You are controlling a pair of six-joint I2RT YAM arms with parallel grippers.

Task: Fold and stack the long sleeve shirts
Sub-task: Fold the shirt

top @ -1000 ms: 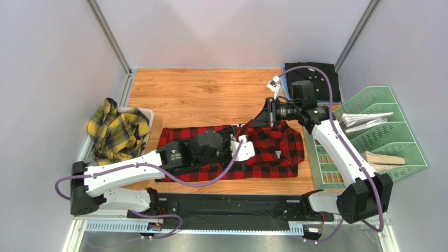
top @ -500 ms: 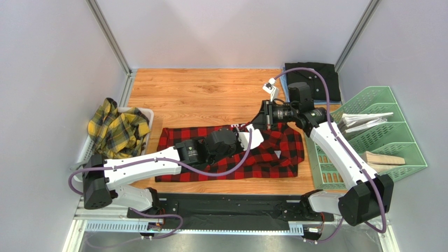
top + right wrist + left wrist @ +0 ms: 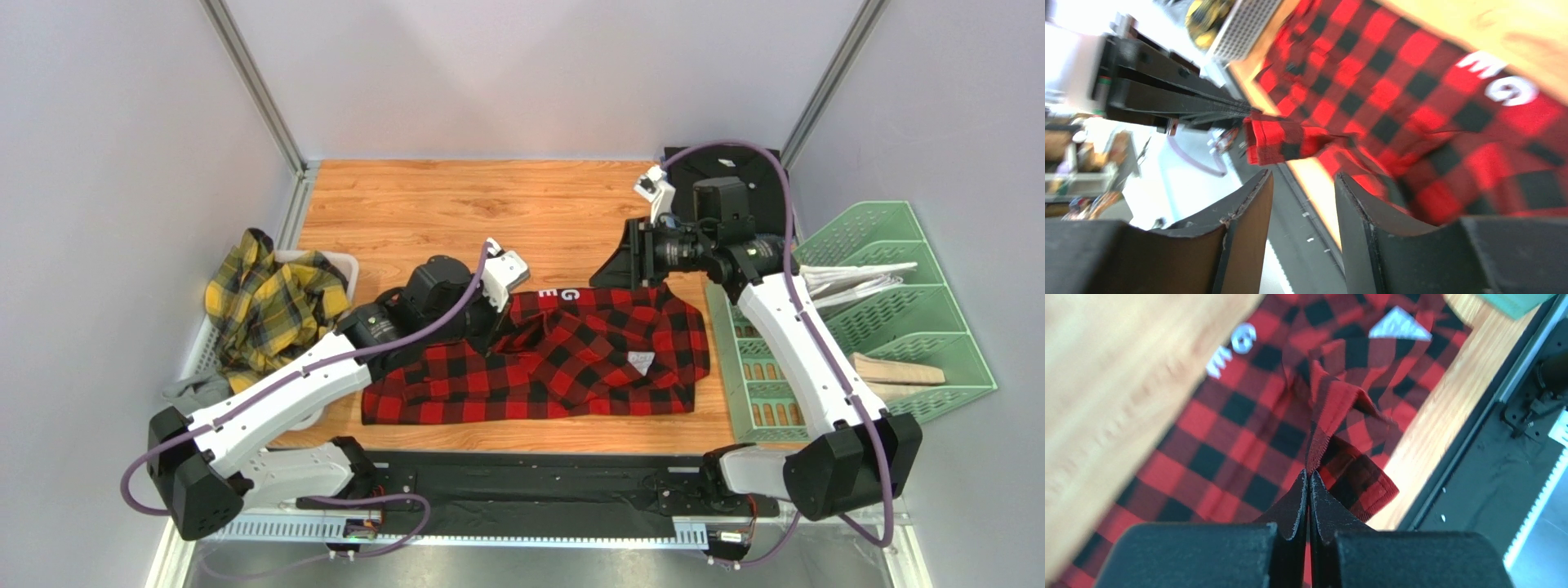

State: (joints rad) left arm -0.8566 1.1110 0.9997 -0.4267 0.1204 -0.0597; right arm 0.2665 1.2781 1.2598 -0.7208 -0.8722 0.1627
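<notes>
My left gripper (image 3: 1309, 478) pinches the red shirt (image 3: 577, 361); right gripper (image 3: 1303, 177) gapes empty.
Shirt's long axis runs left-right, letters (image 3: 567, 295) far.

The left arm (image 3: 294, 386) and right arm (image 3: 797, 337) have white link shells joined by black joint housings. A purple cable (image 3: 724, 143) loops along each. Their fingers (image 3: 1241, 214) are matte black wedges.

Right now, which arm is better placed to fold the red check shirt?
Left, I'd say. The left fingers are shut on a raised fold of the red check shirt; the right fingers are open, holding nothing.
</notes>
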